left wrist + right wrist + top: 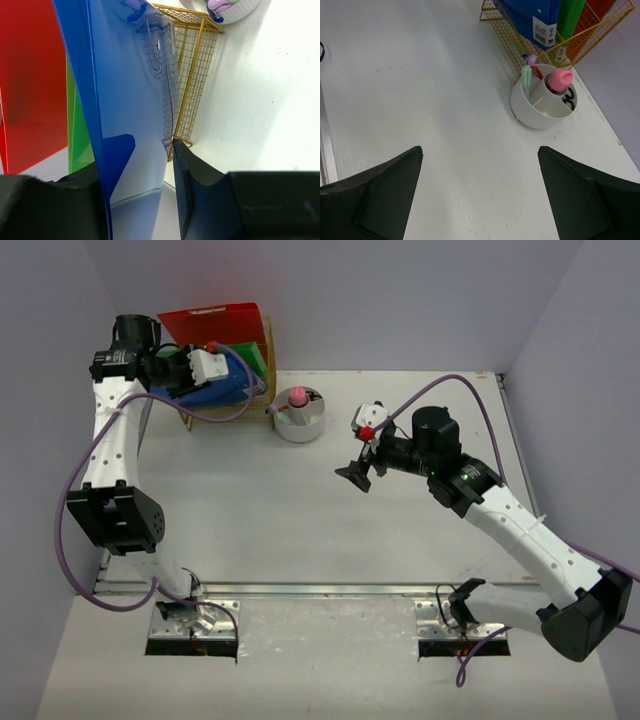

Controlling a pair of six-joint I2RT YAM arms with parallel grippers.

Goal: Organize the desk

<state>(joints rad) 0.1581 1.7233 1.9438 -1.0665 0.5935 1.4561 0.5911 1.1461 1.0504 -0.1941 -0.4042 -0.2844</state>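
Note:
The white desk point(250, 510) holds a gold wire rack point(268, 350) at the back left. In it stand a red folder point(215, 322), a green folder point(256, 355) and a blue folder point(215, 392). My left gripper point(228, 368) is at the rack, closed on the blue folder. In the left wrist view point(135, 160) the blue folder point(130, 90) stands between the fingers. My right gripper point(358, 472) is open and empty above the bare desk point(445, 75), its jaws wide apart point(480, 150).
A white round pen holder point(300, 420) with a pink-topped item point(560, 79) and pens stands right of the rack point(520, 47). A metal rail point(320, 590) runs along the near edge. Pale walls close in the back and sides. A purple cable point(470, 385) loops over the right arm.

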